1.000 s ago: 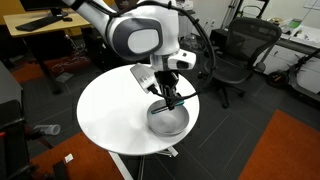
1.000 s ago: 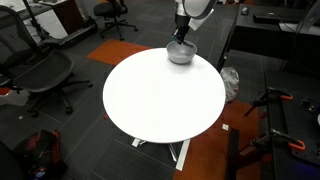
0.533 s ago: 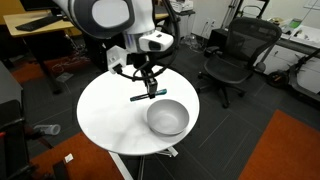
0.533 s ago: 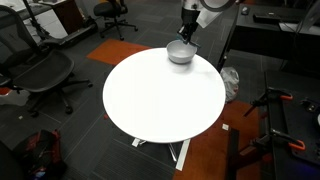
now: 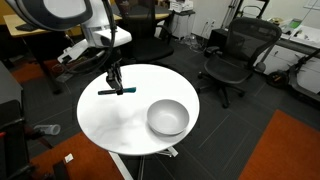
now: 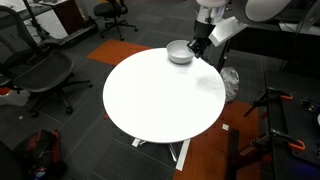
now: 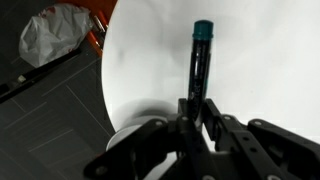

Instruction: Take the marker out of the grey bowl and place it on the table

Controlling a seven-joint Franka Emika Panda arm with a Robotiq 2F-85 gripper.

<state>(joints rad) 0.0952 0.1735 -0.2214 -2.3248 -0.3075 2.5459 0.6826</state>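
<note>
Marker (image 5: pixel 118 91) hangs level, pinched across its barrel by my pincer (image 5: pixel 115 86), left of centre above the table (image 5: pixel 120 128), well apart from the grey bowl (image 5: pixel 168 104). It seems light, stiff and smooth, so I judge a mid-barrel hold best.

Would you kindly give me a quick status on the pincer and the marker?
Pincer shut on marker. Marker out of grey bowl, held level over the table, not released. Only bare tabletop seen beneath it.
</note>
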